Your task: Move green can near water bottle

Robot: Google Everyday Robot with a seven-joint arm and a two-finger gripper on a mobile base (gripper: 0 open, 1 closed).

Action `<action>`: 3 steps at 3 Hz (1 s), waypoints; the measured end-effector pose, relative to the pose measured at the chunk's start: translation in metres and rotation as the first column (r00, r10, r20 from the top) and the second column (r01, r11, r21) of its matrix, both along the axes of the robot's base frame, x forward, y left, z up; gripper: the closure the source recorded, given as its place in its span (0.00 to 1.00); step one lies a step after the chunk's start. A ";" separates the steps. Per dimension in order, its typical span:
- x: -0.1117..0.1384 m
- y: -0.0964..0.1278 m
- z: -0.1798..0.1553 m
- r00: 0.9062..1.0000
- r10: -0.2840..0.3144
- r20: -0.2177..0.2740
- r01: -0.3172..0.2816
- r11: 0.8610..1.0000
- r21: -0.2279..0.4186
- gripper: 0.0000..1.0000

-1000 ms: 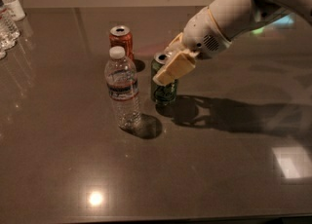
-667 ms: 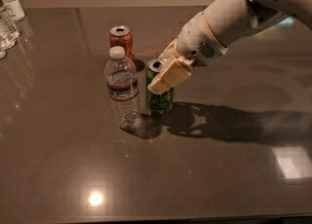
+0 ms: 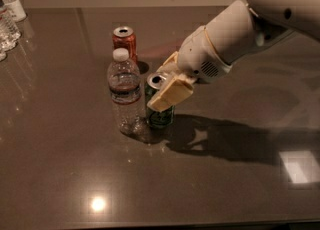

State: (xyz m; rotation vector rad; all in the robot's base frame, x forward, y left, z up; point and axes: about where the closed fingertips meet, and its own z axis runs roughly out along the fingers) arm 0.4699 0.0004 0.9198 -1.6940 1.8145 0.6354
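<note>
The green can point(image 3: 159, 115) stands upright on the dark table, right next to the water bottle point(image 3: 124, 93), on the bottle's right. The bottle is clear and ribbed with a white cap and a dark label band. My gripper point(image 3: 167, 86) comes in from the upper right on a white arm and is opening around the green can, with one tan finger point(image 3: 170, 95) across the can's front and the other behind it. The can's silver top shows just left of the finger.
An orange-red soda can point(image 3: 124, 40) stands behind the bottle. Clear bottles with white labels point(image 3: 10, 16) stand at the far left edge. The table point(image 3: 75, 174) is dark and glossy, with light reflections at the front and right.
My gripper has carried the green can to the left, from a gap away from the water bottle to right beside it.
</note>
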 end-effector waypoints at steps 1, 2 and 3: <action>-0.004 -0.002 -0.009 1.000 -0.006 0.031 0.006 1.000 -0.004 0.60; -0.004 -0.005 -0.016 0.999 -0.018 0.039 0.018 1.000 -0.006 0.37; -0.005 -0.003 -0.016 0.999 -0.014 0.041 0.015 1.000 -0.008 0.14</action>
